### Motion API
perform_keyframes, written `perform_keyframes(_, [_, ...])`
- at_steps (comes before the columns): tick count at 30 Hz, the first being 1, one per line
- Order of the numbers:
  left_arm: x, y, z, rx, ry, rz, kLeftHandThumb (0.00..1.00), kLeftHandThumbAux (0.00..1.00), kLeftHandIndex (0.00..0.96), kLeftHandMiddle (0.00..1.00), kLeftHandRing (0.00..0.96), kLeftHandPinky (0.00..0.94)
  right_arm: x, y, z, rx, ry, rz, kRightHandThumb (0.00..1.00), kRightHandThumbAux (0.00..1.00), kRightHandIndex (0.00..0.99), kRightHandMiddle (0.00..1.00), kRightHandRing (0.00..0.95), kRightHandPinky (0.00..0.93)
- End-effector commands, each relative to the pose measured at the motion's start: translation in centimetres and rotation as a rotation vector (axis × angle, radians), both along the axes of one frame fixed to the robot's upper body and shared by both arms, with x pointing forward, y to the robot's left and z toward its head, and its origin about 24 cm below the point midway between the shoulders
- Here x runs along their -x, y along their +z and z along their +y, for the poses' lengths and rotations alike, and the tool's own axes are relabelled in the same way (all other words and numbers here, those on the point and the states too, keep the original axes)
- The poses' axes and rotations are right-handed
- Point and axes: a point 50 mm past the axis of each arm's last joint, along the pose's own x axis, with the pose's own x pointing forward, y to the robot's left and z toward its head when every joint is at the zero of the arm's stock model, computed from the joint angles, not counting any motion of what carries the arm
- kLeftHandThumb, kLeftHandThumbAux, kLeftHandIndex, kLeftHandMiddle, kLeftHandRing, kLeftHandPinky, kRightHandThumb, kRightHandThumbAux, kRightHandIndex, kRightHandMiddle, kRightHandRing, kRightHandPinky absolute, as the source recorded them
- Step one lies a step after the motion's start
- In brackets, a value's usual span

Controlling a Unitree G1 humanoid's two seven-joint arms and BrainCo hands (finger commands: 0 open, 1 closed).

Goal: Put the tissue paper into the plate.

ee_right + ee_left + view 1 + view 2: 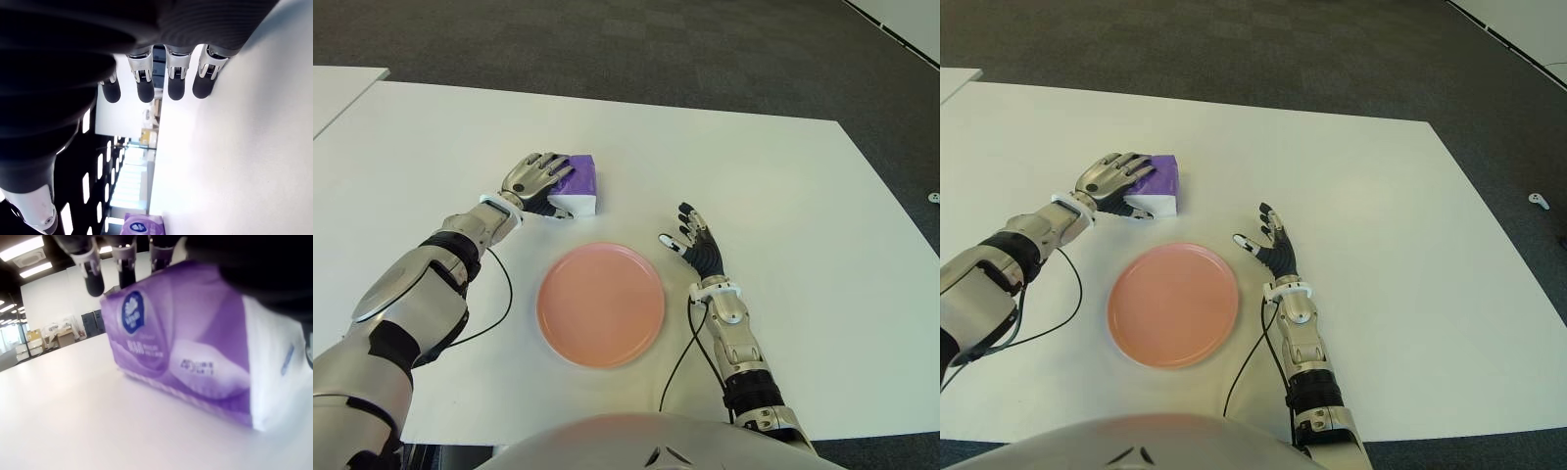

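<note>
A purple and white tissue paper pack (584, 183) lies flat on the white table (783, 196), just behind the pink plate (600, 304), which has nothing in it. My left hand (540, 176) is laid over the pack's left end from above, fingers stretched across its top and not curled round it. In the left wrist view the pack (186, 347) still sits on the table under the fingers (93, 281). My right hand (693, 243) shows just right of the plate, fingers spread and holding nothing.
A black cable (499, 304) loops on the table left of the plate, and another (690, 348) runs beside my right forearm. Dark carpet (705, 49) lies beyond the table's far edge. A second white table's corner (342, 83) shows at far left.
</note>
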Motion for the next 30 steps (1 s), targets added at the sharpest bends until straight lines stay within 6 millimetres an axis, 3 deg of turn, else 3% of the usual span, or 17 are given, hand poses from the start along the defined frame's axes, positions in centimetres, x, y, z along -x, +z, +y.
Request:
perform_keyframes(1, [2.4,-3.5,1.2,-0.095,0.012,0.13,0.025,0.307,0.0,0.0,0.0,0.0,2.6,-3.8,0.0,-0.004,0.01,0.204,0.0,0.695,0.0,0.0,0.0,0.0])
perform_keyframes(12, [3.1,-4.4,1.5,-0.185,-0.008,0.087,0.007,0.288,0.0,0.0,0.0,0.0,2.6,-3.9,-0.1,-0.004,0.009,0.205,0.0,0.707,0.0,0.0,0.0,0.0])
perform_keyframes(30, [3.2,-4.7,1.6,-0.199,0.011,0.08,0.014,0.34,0.0,0.0,0.0,0.0,2.6,-3.7,-0.1,-0.001,0.014,0.197,0.0,0.692,0.0,0.0,0.0,0.0])
